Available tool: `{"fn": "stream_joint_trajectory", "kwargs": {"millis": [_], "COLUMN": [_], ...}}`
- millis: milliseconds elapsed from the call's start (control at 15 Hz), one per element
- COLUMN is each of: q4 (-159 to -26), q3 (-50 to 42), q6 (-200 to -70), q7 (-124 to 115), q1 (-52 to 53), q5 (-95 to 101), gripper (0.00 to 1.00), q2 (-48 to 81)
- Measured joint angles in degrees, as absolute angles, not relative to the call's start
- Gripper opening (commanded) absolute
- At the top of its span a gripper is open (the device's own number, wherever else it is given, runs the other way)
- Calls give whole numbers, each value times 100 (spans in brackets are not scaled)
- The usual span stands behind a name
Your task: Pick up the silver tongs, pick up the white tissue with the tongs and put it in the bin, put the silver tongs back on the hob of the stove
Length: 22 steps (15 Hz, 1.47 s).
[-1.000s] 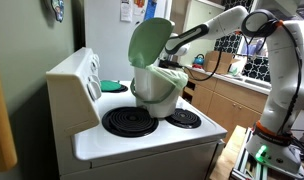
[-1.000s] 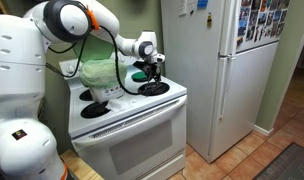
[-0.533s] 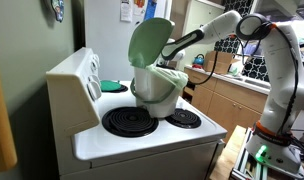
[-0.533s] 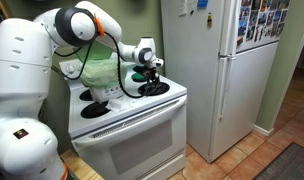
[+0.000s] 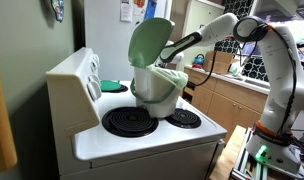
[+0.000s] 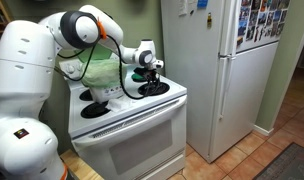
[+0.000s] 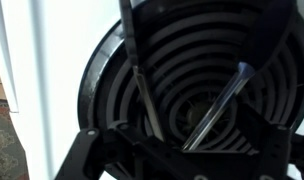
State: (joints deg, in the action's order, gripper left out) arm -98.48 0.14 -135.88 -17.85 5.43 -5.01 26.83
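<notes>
Half done at best, by estimate. Found silver tongs (image 7: 144, 90) over a coil (image 7: 207, 60) of the hob (image 5: 167, 135), ahead of the fingers (image 7: 172, 155); could not tell their opening or grip. Saw no tissue. Noted bin (image 5: 157, 95) on hob, lid (image 5: 150, 45) raised.

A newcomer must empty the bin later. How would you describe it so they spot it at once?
Find the white stove with black coil burners. On its hob stands a cream-white tapered bin, pale green liner over its rim, big rounded green lid raised. Unlike the flat dark green dish beside it, it stands tall.
</notes>
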Motion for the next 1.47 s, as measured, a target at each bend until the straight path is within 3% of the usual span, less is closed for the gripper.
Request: {"fn": "stream_joint_trajectory", "kwargs": {"millis": [533, 1467], "q4": [-9727, -9800], "q3": [16, 254], "q6": [-13572, -12346], "q7": [-1786, -1606], "q1": [570, 607], "q5": [-500, -589], "gripper": [7, 6], "q2": [2685, 2293]}}
